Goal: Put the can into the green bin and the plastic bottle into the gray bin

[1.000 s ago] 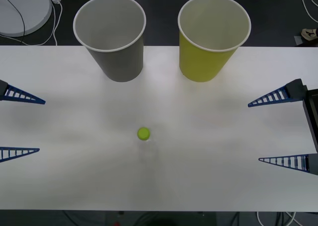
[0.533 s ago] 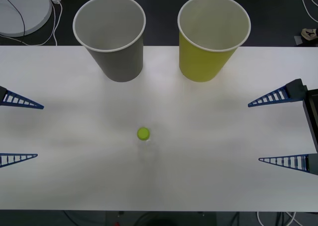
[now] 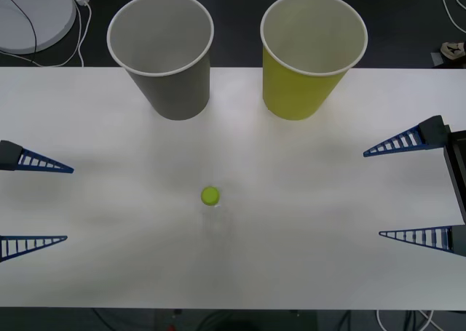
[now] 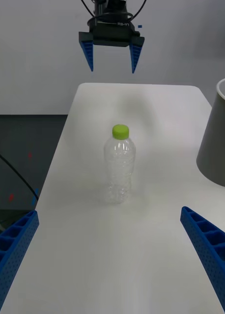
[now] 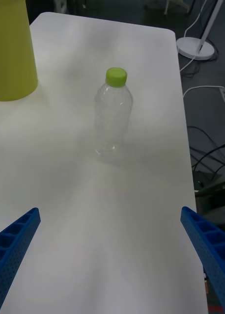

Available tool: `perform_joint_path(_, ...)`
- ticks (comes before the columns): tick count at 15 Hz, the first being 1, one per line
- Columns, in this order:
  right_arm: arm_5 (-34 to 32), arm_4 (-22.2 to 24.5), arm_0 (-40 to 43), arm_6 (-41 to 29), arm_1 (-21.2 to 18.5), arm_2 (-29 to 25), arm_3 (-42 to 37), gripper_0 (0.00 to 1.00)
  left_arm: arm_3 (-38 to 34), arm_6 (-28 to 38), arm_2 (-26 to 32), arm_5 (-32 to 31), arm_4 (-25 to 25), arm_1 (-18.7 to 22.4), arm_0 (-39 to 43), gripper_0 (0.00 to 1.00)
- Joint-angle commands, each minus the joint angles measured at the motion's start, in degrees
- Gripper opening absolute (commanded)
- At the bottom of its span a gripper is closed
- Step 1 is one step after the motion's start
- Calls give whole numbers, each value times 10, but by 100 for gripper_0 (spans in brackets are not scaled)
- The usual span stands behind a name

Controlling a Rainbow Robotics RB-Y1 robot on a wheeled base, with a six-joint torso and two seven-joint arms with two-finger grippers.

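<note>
The plastic bottle (image 3: 211, 209) stands upright mid-bench (image 3: 328, 200), well apart from both bins; left pincer (image 3: 33, 200) and right pincer (image 3: 408, 189) gape at the side edges.

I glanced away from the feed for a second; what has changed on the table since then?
Only the left gripper moved: open, it slid a little inward toward the plastic bottle, touching nothing. The right gripper stayed open at the table's right edge. The bottle, the gray bin and the green bin kept their places.

Clear ribbed plastic bottle (image 4: 118, 167), matt paper gray bin (image 3: 164, 53), smooth white table (image 3: 328, 200)
</note>
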Motion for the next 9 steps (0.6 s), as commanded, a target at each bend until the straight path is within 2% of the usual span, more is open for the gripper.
perform_joint_path(1, 0, 0, 0, 0, 0, 0, 0, 100, 7, -15, -18, 13, 3, -20, 0, 100)
perform_joint_path(5, 0, 0, 0, 0, 0, 0, 0, 100, 6, -22, -41, 28, -6, -60, -2, 100)
perform_joint_path(9, 0, 0, 0, 0, 0, 0, 0, 100, 7, -30, -79, 39, -7, -68, -10, 100)
